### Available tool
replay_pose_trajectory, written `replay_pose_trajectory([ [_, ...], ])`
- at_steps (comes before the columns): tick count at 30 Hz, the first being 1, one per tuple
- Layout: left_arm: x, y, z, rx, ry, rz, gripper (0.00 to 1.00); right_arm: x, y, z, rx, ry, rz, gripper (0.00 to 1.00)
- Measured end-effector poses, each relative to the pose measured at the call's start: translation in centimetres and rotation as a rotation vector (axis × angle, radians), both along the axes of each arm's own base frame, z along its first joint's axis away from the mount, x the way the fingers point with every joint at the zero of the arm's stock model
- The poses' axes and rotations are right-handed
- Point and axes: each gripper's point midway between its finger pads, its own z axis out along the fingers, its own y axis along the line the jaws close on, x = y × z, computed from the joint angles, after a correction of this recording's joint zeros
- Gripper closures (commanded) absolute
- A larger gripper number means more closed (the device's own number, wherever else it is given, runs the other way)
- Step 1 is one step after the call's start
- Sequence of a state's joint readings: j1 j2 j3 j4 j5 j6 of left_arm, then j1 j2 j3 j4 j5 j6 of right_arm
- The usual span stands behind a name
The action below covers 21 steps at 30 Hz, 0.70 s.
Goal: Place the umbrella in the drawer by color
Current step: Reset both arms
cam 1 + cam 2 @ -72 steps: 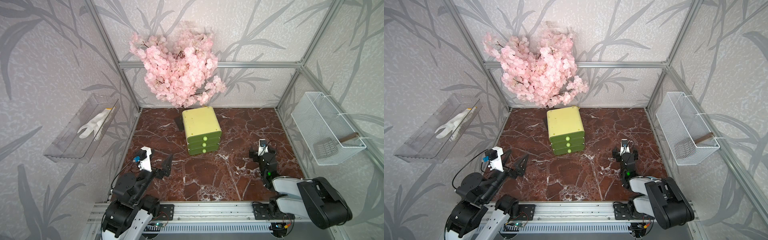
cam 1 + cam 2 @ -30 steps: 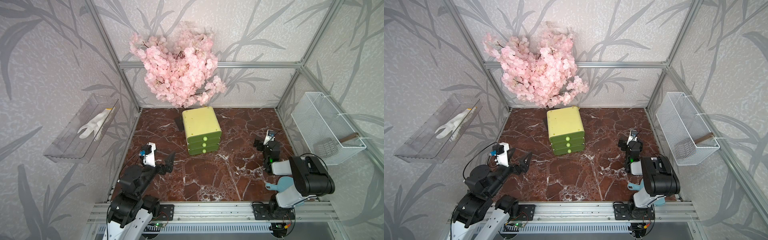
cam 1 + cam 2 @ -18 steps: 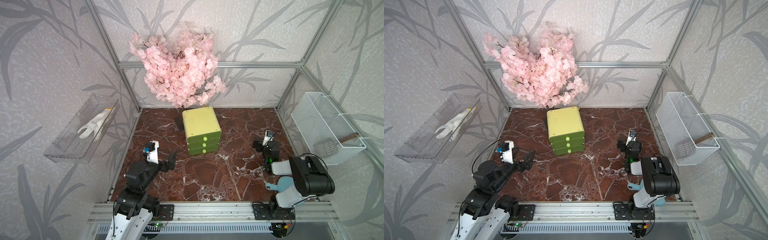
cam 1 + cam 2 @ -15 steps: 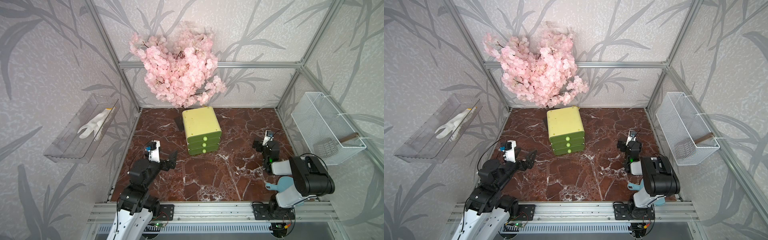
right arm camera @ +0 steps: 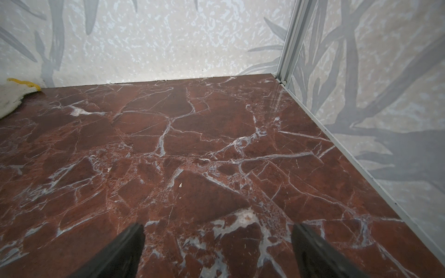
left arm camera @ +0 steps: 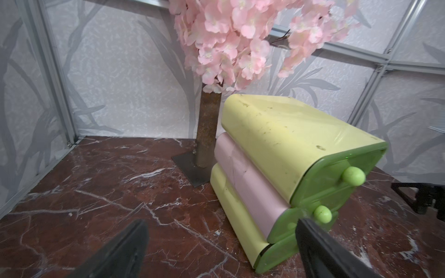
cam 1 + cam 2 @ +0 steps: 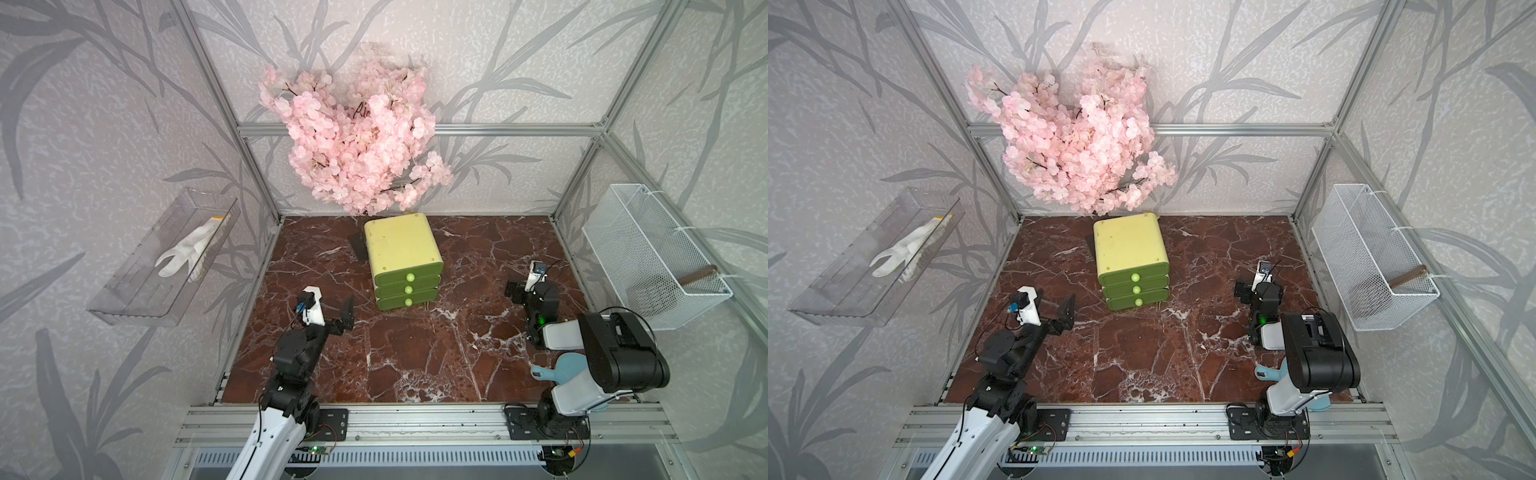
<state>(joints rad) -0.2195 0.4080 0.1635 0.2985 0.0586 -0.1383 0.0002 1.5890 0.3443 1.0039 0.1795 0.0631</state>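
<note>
While both arms hover over the red marble worktop (image 7: 415, 353), a pink blossom tree (image 7: 357, 137) stands at the back wall. Directly in front of it sits the drawer unit (image 7: 399, 245): three closed drawers with green fronts and yellow, pink and yellow bodies. The left fingers (image 6: 125, 248) are spread and empty, near the unit's front. The right fingers (image 5: 120, 250) are spread and empty over bare worktop. A pale blue item (image 7: 557, 368) shows beneath the right arm; whether it is the umbrella cannot be told.

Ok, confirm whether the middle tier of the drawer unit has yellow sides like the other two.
No: the left wrist view shows the middle tier of the drawer unit with a pink side, between two yellow ones.
</note>
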Motion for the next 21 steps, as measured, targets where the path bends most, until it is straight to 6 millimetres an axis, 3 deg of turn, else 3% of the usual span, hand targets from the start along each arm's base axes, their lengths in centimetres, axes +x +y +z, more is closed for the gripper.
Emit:
replay_pose_trajectory([
  [7,4.1,-0.8,-0.9,0.204,0.062,-0.012,0.0,0.0,0.1,0.0,0.001,0.001,0.006,0.01],
  [11,5.7,0.6,-3.7,0.312,0.135,0.041,0.0,0.0,0.1,0.0,0.001,0.0,0.006,0.01],
  [15,6.9,2.1,-6.1,0.304,0.177,0.128,0.0,0.0,0.1,0.0,0.002,0.0,0.007,0.01],
  [18,7.2,1.7,-8.9,0.317,0.251,0.112,0.0,0.0,0.1,0.0,0.002,0.001,0.007,0.01],
  [21,7.2,1.0,-10.5,0.36,0.288,0.084,0.0,0.0,0.1,0.0,0.001,0.002,0.007,0.01],
])
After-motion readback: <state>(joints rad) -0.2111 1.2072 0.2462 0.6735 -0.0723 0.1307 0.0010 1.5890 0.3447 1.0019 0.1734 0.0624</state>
